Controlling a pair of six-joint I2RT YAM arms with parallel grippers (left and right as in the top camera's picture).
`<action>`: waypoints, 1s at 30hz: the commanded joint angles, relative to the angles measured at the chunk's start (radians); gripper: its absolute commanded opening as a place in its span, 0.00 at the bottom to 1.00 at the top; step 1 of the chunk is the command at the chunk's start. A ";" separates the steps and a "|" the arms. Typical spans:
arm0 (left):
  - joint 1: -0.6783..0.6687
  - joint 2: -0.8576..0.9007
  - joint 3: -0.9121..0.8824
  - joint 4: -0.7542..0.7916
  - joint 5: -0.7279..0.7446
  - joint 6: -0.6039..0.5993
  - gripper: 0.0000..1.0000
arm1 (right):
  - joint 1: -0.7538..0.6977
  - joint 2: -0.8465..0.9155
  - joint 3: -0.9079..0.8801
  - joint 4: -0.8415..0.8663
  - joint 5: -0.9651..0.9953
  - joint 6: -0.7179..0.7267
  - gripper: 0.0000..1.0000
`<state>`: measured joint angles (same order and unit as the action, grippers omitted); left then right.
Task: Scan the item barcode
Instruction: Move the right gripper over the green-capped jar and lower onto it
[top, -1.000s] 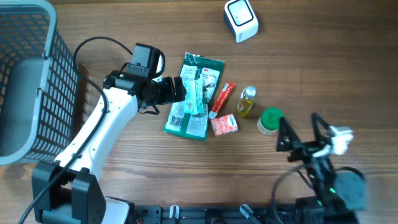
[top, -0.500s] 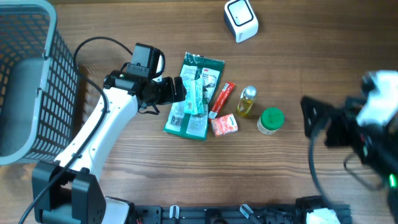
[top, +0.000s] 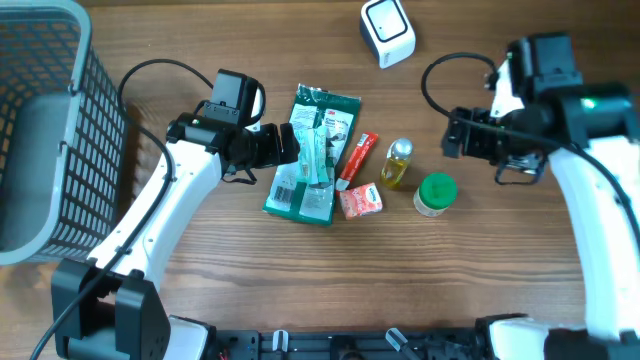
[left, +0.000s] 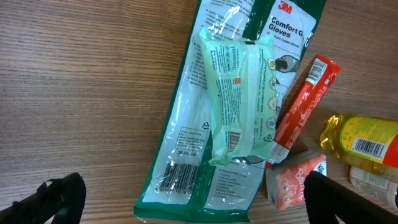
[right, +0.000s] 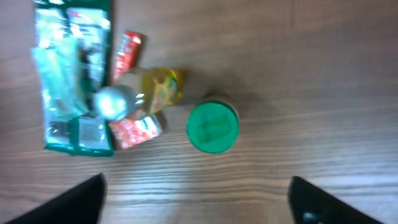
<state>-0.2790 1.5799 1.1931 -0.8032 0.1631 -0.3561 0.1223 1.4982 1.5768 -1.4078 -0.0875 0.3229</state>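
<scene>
Right arm (top: 575, 150) has swung up from the near edge and now hangs beside the cluster. The right jaws are spread wide and empty, with the green-lidded jar (top: 435, 195) near them and the yellow bottle (top: 396, 164) a little further ahead. Left arm (top: 170, 200) hasn't budged. The left jaws gape just as wide, gripping nothing, with the glove packet (left: 180, 155) straight ahead of them and a pale green packet (left: 239, 93) lying on top of it.

Which item gets scanned I can't tell. The whole lot lies between the two pairs of jaws, and the white scanner (top: 387, 32) sits well off to one side of both.

Here's the worry: both packets look like slick film, stacked. A pinch from the left jaws could lift the pair together, or let the top one slide off and turn its barcode away. If the right jaws push in, the upright bottle is first to topple, and it stands near the red tube (top: 355, 160). And with both arms closing on one small pile, they could clash.
</scene>
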 joint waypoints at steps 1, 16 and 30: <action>0.002 0.004 0.005 0.002 0.008 0.008 1.00 | -0.002 0.057 -0.077 0.066 0.021 0.045 1.00; 0.002 0.004 0.005 0.003 0.008 0.009 1.00 | 0.008 0.073 -0.399 0.313 -0.017 0.231 0.93; 0.002 0.004 0.005 0.002 0.008 0.009 1.00 | 0.055 0.073 -0.516 0.417 0.013 0.256 0.74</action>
<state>-0.2790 1.5799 1.1931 -0.8036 0.1631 -0.3565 0.1741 1.5654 1.0710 -0.9836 -0.0956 0.5636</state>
